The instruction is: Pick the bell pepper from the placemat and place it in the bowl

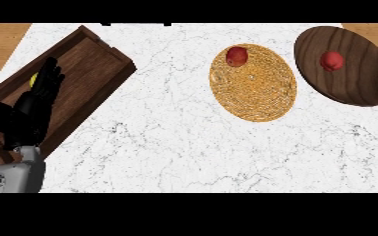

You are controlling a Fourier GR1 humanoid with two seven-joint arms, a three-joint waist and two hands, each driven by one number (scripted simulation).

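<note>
Left hand (pixel 43 87) rests with fingers straight and relaxed over the wooden tray (pixel 88 75) at the desk's (pixel 177 130) left edge, partly hiding a small yellow object (pixel 32 80). One red bell pepper (pixel 236 56) sits on the woven placemat's (pixel 255 90) upper edge; another red item (pixel 331 60) lies inside the dark wooden bowl (pixel 347 80) at the desk's right edge.

Single head view looks steeply down, seemingly close, at counter (pixel 184 140).
</note>
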